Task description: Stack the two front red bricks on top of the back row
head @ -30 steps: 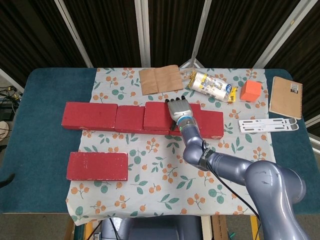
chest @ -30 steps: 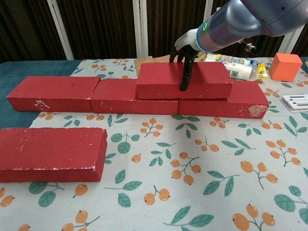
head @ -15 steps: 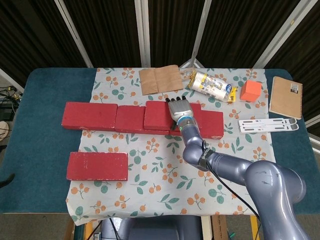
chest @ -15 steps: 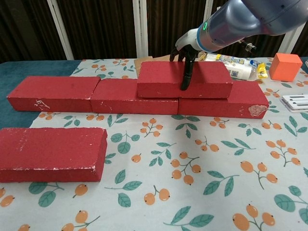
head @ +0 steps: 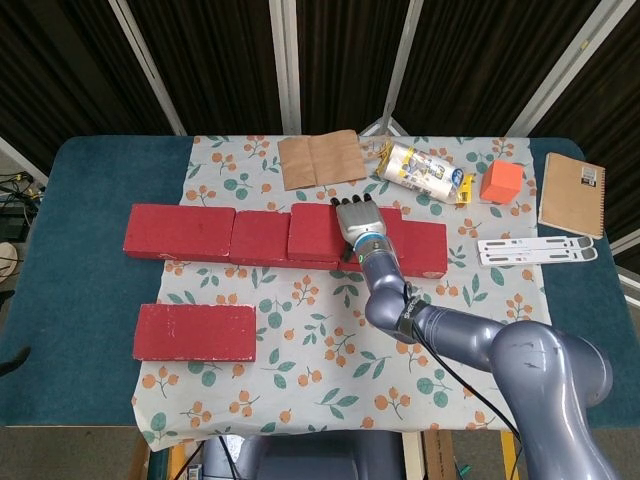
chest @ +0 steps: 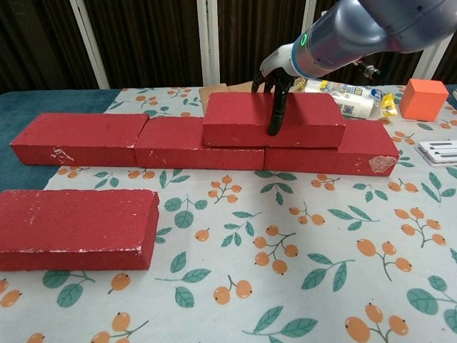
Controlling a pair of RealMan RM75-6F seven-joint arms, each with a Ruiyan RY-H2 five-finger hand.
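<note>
Three red bricks form the back row: left [head: 180, 232], middle [head: 258, 240] and right [head: 425, 248]. A fourth red brick [head: 312, 230] [chest: 235, 118] lies flat on top, across the middle and right ones. My right hand [head: 360, 222] [chest: 278, 68] grips this top brick, with the thumb [chest: 274, 114] down its front face and the other fingers over its back edge. One more red brick [head: 195, 332] [chest: 75, 227] lies alone at the front left of the floral cloth. Only a fingertip of my left hand shows, at the head view's left edge.
Behind the row lie a brown paper bag [head: 318, 160] and a clear plastic packet [head: 425, 172]. An orange cube [head: 501, 181], a spiral notebook [head: 572, 193] and white strips [head: 538, 250] sit at the right. The floral cloth [head: 330, 370] covers the table's middle.
</note>
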